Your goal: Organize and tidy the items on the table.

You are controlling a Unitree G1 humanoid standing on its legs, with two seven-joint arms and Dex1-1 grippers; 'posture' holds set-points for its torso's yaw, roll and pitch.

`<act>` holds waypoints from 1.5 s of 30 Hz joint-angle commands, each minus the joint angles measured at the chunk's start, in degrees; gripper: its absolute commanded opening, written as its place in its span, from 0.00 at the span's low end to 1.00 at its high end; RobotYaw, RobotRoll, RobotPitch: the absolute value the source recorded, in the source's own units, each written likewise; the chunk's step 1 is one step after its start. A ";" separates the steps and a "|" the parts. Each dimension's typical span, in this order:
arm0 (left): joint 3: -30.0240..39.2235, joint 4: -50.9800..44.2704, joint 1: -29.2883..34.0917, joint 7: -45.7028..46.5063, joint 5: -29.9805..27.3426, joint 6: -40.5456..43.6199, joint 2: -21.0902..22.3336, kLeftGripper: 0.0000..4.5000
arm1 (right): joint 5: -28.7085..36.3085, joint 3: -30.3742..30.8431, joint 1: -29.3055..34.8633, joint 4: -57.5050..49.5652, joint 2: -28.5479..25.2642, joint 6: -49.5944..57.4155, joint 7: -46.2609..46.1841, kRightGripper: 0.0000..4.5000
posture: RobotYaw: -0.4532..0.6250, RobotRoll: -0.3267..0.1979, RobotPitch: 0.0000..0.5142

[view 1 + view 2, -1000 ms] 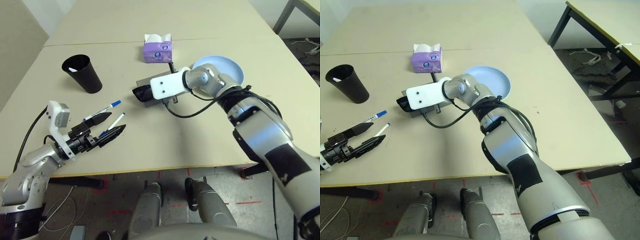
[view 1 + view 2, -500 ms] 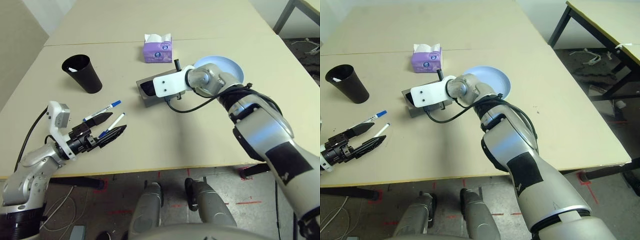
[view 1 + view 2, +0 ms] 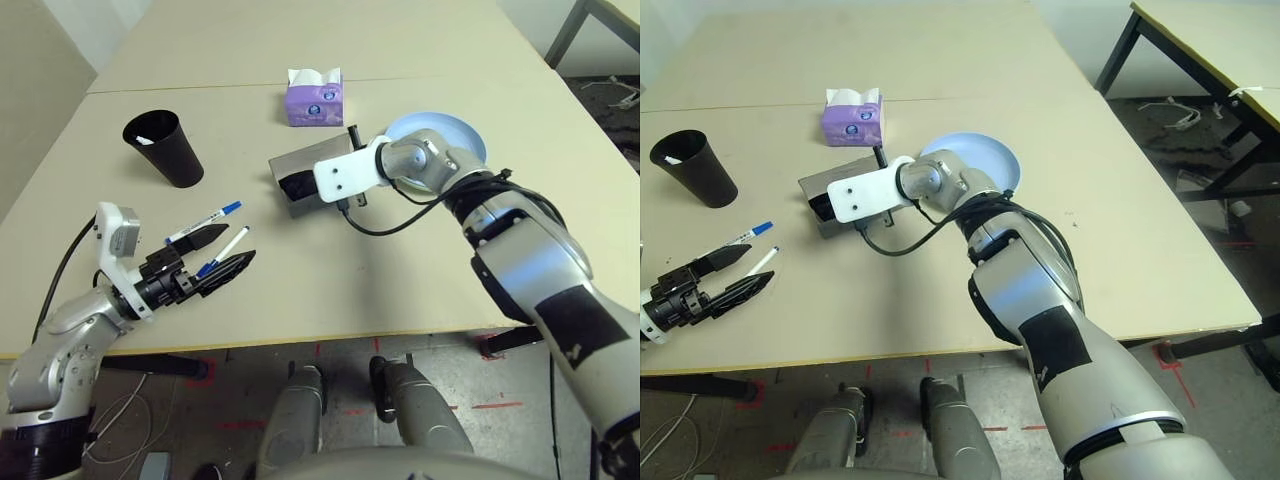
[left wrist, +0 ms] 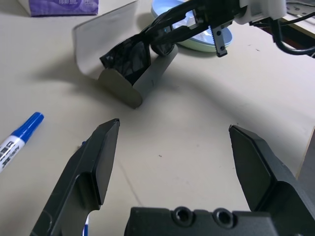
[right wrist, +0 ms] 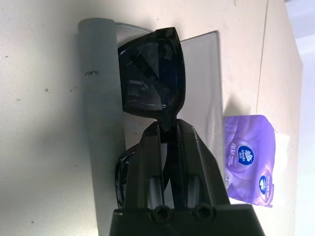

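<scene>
The right gripper (image 5: 167,135), clamped on the black sunglasses (image 5: 150,81), holds them in the open grey glasses case (image 3: 300,175) mid-table (image 3: 400,270), with the purple tissue box (image 3: 315,98) at its twelve o'clock, while the left gripper (image 4: 172,147) (image 3: 215,235), fingers spread wide, hovers beside two markers at eight o'clock.

On your tabletop (image 3: 330,280) the glasses case (image 3: 292,172) sits mid-table with the sunglasses (image 5: 151,81) over its open tray, tissue box (image 3: 315,98) behind it, plate (image 3: 462,134) to its right, cup (image 3: 165,147) far left, and both markers (image 3: 203,224) near your left hand (image 3: 215,252).
</scene>
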 commanded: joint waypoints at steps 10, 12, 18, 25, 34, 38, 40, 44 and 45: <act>0.03 -1.04 0.93 -0.16 -0.44 0.07 -0.62 1.00 | -3.47 2.17 -2.11 0.67 0.77 -2.19 -2.19 0.04 | 0.46 0.62 0.41; -0.01 -1.08 0.96 -0.18 -0.51 0.09 -0.65 1.00 | -3.78 2.46 -2.61 0.78 0.71 -2.52 -2.54 0.04 | 0.46 0.62 0.41; -0.21 -1.15 0.94 -0.14 -0.56 0.04 -0.77 1.00 | -3.55 2.20 -3.43 1.03 0.60 -2.73 -2.55 0.04 | 0.46 0.62 0.40; -0.56 -1.07 0.69 -0.47 -0.27 -0.20 -0.45 1.00 | -3.70 2.62 -0.88 1.19 0.66 -3.75 -3.29 0.04 | 0.46 0.62 0.40; -0.62 -2.19 1.21 -0.32 -0.56 0.01 -0.60 1.00 | -6.78 4.13 0.06 2.32 0.83 0.38 -10.61 0.04 | 0.46 0.62 0.41; -0.46 -2.49 1.51 -0.14 -0.53 -0.01 -0.63 1.00 | -5.75 3.33 0.89 2.67 0.85 0.38 -7.65 0.04 | 0.46 0.62 0.41; -0.36 -2.38 1.51 -0.13 -0.43 -0.16 -0.60 1.00 | -4.05 2.18 1.26 2.71 0.75 -0.32 -4.43 0.04 | 0.46 0.62 0.41; -0.90 -1.80 0.92 -0.39 0.00 -0.49 -0.59 1.00 | -0.52 0.09 2.02 2.48 0.23 -2.45 2.53 0.04 | 0.45 0.62 0.41; -1.10 -1.73 0.72 -0.37 0.07 -0.53 -0.64 1.00 | -0.17 -0.09 2.17 2.38 0.06 -2.69 3.70 0.04 | 0.45 0.62 0.41</act>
